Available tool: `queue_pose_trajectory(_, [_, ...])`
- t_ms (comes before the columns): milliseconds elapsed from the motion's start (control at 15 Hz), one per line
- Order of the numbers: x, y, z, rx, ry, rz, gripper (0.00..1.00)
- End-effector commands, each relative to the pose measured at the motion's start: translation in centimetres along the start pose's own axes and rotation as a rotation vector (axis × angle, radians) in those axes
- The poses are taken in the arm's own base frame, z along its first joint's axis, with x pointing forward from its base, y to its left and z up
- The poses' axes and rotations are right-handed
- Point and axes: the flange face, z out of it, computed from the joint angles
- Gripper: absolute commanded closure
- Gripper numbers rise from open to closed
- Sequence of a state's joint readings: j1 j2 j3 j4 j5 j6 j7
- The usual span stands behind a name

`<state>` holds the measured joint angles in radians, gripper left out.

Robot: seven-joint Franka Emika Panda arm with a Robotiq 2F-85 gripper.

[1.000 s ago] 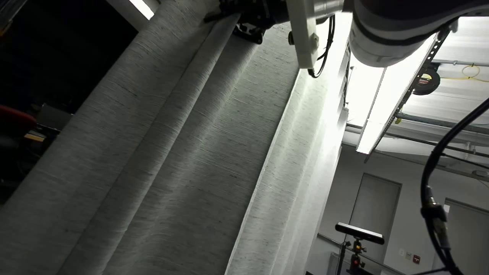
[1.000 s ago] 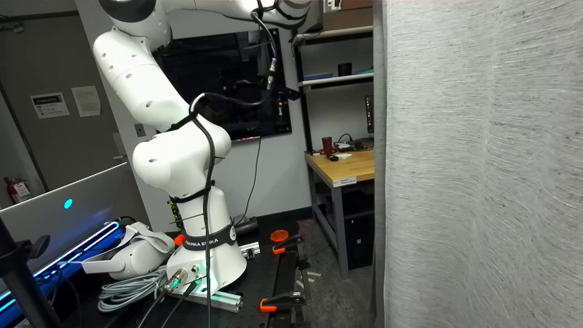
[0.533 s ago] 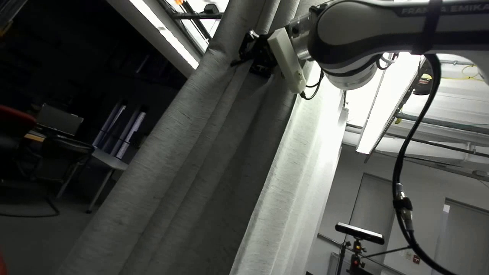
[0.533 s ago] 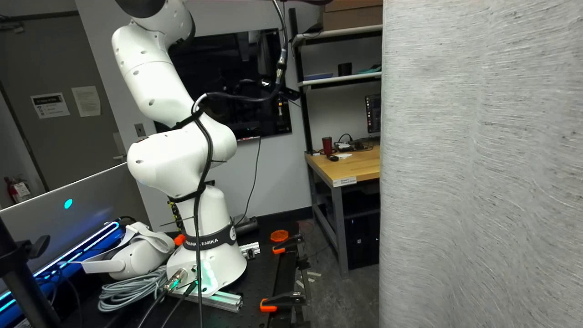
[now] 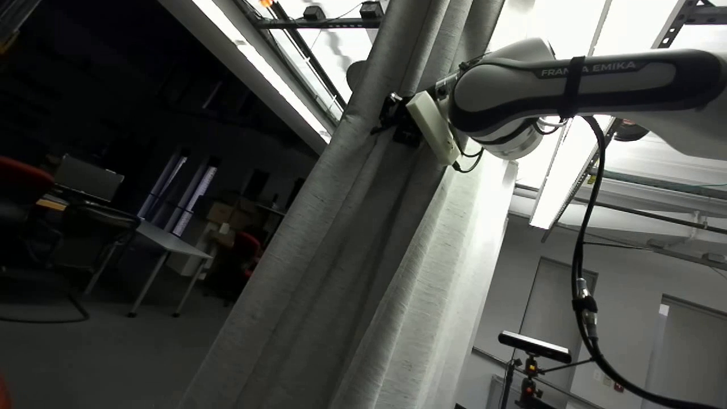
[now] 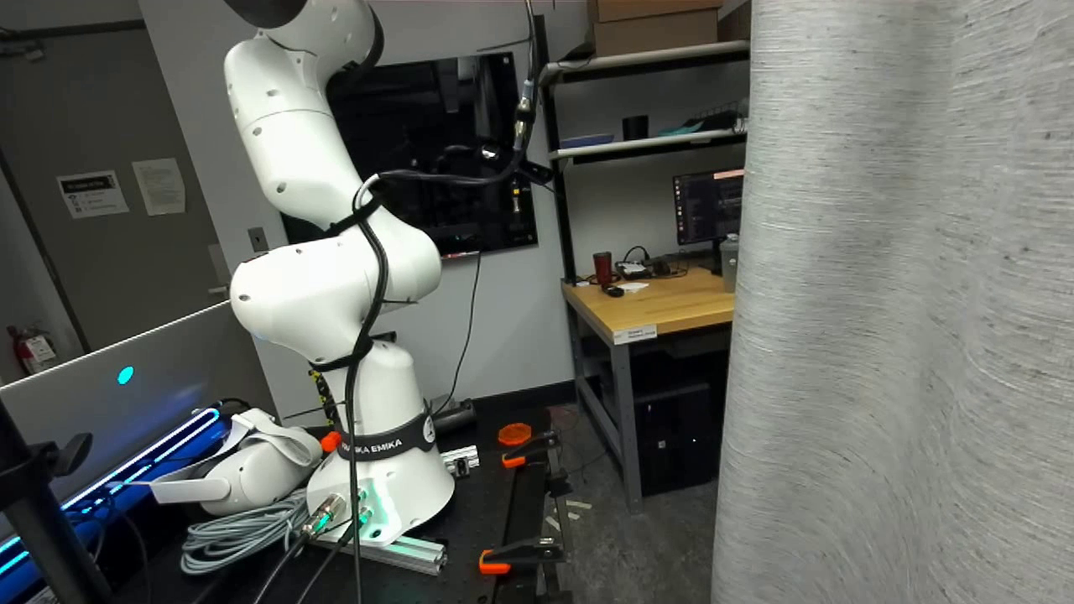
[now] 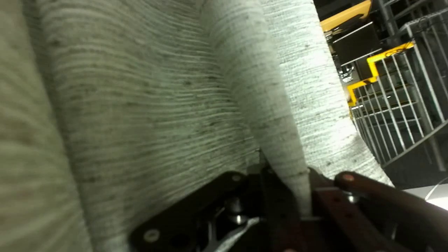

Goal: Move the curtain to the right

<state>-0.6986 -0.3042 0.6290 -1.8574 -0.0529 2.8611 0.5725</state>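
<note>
The curtain (image 5: pixel 341 272) is a large grey-white ribbed fabric with long folds, slanting across an exterior view. It also fills the right side of an exterior view (image 6: pixel 889 294) and most of the wrist view (image 7: pixel 157 91). My gripper (image 5: pixel 391 124) is black and presses against the upper part of the curtain. In the wrist view my gripper (image 7: pixel 285 175) is closed around a narrow vertical fold, pinched between its two fingers. The pinched part lies partly hidden behind the near finger. The gripper is out of frame in an exterior view that shows the robot's base (image 6: pixel 382 486).
A wooden desk (image 6: pixel 650 302) and shelves (image 6: pixel 646 143) stand beyond the curtain's edge. A camera on a stand (image 5: pixel 534 346) is right of the curtain. A table (image 5: pixel 170 238) stands in the dark area at left. Railings (image 7: pixel 392 115) show past the curtain.
The gripper and the held curtain have moved to the right. The curtain's left edge has shifted right in both exterior views, uncovering more of the room, desk and monitor. The arm has drawn back.
</note>
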Motion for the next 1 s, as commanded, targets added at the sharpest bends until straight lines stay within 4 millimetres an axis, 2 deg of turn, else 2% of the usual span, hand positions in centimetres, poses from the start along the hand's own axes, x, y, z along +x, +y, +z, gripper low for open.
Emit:
queue_pose_trajectory(0, [-1.8, 6.7, 4.3, -0.13, -0.082, 0.03, 0.99])
queue_pose_trajectory(467, [0.9, 13.2, 4.2, -0.215, -0.04, 0.098, 0.99])
queue_pose_trajectory(733, [0.8, 15.8, 4.6, -0.248, -0.041, 0.135, 0.99])
queue_pose_trajectory(800, [0.3, 15.7, 4.9, -0.238, -0.049, 0.147, 0.99])
queue_pose_trajectory(867, [-0.2, 14.2, 4.7, -0.209, -0.058, 0.154, 0.99])
queue_pose_trajectory(933, [4.5, 11.3, 1.2, -0.165, 0.074, 0.103, 0.96])
